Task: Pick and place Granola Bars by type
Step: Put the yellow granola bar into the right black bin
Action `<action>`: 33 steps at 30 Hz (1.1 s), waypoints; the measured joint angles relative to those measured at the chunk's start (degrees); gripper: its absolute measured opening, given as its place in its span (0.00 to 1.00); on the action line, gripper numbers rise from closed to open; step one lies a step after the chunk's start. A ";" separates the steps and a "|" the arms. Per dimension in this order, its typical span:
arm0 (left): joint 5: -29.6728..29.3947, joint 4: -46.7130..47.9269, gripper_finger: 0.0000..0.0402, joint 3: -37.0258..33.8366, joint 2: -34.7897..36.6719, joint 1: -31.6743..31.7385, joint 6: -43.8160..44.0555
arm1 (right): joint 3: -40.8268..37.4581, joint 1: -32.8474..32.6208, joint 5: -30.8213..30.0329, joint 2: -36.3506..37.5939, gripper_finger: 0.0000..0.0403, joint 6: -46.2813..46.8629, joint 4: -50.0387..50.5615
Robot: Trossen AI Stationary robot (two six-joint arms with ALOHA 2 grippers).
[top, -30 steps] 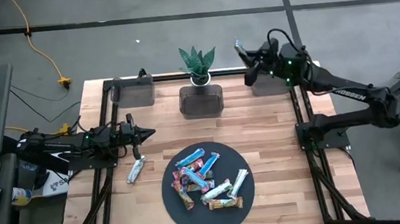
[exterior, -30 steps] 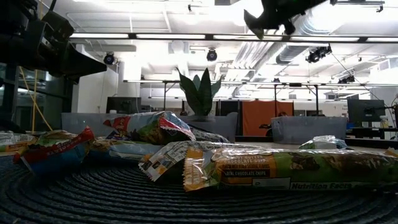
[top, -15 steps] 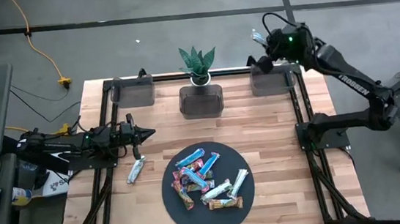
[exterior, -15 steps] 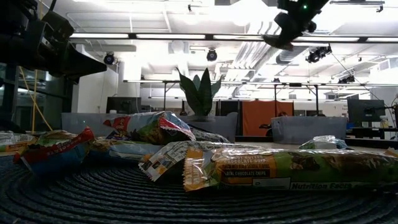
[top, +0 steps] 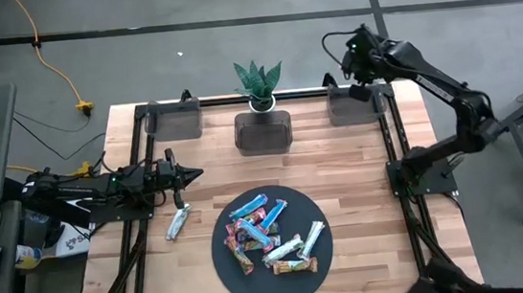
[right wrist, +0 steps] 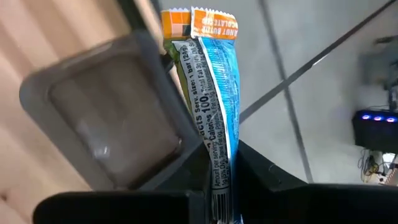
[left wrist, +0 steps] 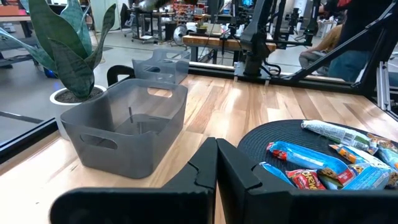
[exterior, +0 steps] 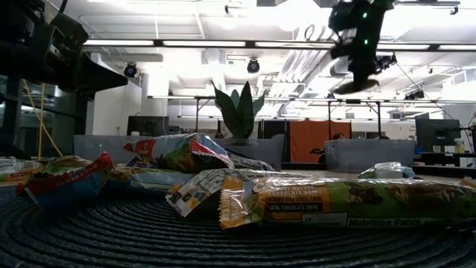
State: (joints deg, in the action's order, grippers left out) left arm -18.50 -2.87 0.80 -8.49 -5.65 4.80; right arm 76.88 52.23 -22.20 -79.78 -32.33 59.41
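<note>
Right claw gripping blue bar, swung down over bin

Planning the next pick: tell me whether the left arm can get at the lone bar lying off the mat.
Probably yes. The left gripper sits shut just beside the lone bar on the bare table, nothing between them. It would need to open first.

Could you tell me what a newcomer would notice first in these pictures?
Probably the heap of bars on the round mat near the table's front. Next, the right end effector above the far-right bin, shut on a blue bar. The left end effector waits at the left edge.
</note>
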 joint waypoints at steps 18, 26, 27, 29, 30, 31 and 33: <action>0.00 0.00 0.00 -0.01 0.00 0.00 0.00 | -0.07 -0.13 1.44 -14.15 0.09 -3.74 10.65; 0.00 0.00 0.00 -0.02 0.00 0.00 0.01 | -2.16 -0.15 5.24 -15.13 0.09 -6.66 11.35; 0.00 0.00 0.00 -0.01 -0.01 0.00 0.00 | -2.74 -0.15 5.51 -15.13 0.10 -7.09 11.09; 0.00 0.00 0.00 -0.02 -0.02 0.00 0.02 | -4.05 -0.15 6.20 -15.13 0.10 -7.83 9.92; 0.00 0.00 0.00 -0.02 0.00 0.00 0.02 | -4.74 -0.15 6.38 -15.13 0.10 -8.19 9.13; 0.00 0.00 0.00 -0.02 0.00 0.00 0.00 | -5.39 -0.15 6.46 -15.13 0.10 -8.36 8.20; 0.00 0.00 0.00 -0.01 0.00 0.00 0.00 | -6.69 -0.15 6.75 -15.13 0.09 -8.46 6.09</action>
State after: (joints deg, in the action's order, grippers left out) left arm -18.50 -2.87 0.79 -8.49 -5.65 4.80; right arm 70.19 52.07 -15.45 -94.91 -40.79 65.50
